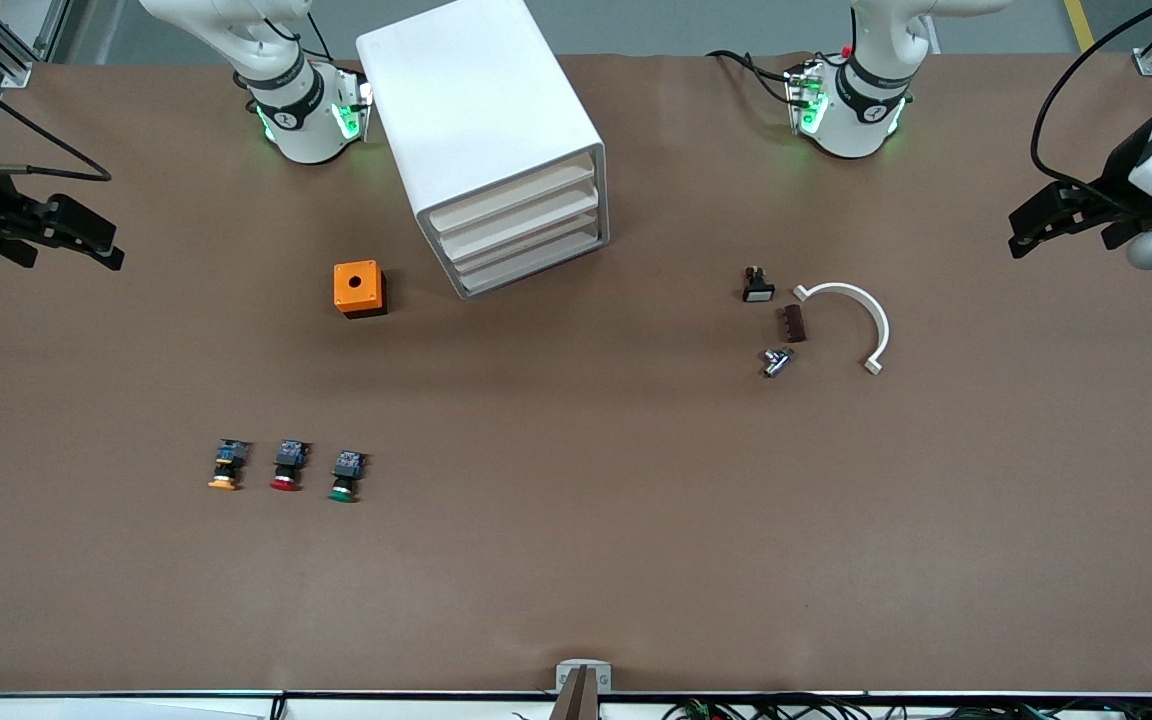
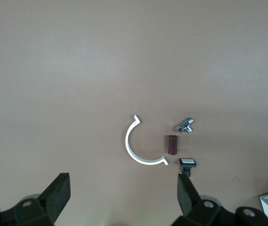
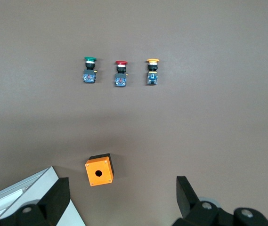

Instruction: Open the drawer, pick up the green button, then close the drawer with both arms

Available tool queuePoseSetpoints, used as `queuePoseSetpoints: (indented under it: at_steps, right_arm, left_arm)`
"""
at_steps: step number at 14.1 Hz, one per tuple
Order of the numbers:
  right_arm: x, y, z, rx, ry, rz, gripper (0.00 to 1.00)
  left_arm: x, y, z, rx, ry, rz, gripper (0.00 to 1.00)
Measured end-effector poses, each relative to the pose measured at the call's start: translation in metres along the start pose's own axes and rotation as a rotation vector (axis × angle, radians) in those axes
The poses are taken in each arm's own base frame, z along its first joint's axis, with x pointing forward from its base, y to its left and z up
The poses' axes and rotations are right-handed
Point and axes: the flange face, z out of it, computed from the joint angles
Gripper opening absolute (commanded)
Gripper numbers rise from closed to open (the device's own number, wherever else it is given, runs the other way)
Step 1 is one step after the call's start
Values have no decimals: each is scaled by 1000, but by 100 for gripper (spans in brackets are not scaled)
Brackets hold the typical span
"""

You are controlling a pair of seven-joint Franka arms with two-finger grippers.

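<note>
The white cabinet stands between the two arm bases, and its lowest drawer is shut like the two above it. The green-capped button lies on the table, nearer the front camera than the cabinet, at the end of a row of three; the right wrist view shows this button too. My right gripper hangs open over the table's edge at the right arm's end and holds nothing. My left gripper hangs open and empty over the left arm's end.
A red-capped button and an orange-capped one lie beside the green one. An orange box sits beside the cabinet. Toward the left arm's end lie a white curved clamp, a brown block, a metal fitting and a black switch.
</note>
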Motion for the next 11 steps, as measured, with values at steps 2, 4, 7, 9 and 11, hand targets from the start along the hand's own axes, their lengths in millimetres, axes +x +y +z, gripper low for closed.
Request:
queuePoseSetpoints:
  at_steps: [2, 4, 7, 9, 11]
  right_arm:
    - [0, 0, 0, -3, 0, 0, 100]
    - [0, 3, 0, -4, 0, 6, 100]
    - [0, 6, 0, -4, -1, 10, 100]
    - [0, 5, 1, -4, -1, 10, 100]
    - [0, 5, 1, -4, -1, 10, 100]
  left_arm:
    - [-1, 3, -1, 0, -1, 10, 100]
    - [-3, 5, -1, 2, -8, 16, 100]
    - [-4, 6, -2, 2, -6, 18, 100]
    - [-5, 8, -2, 3, -12, 22, 99]
    - [-6, 9, -2, 3, -12, 23, 100]
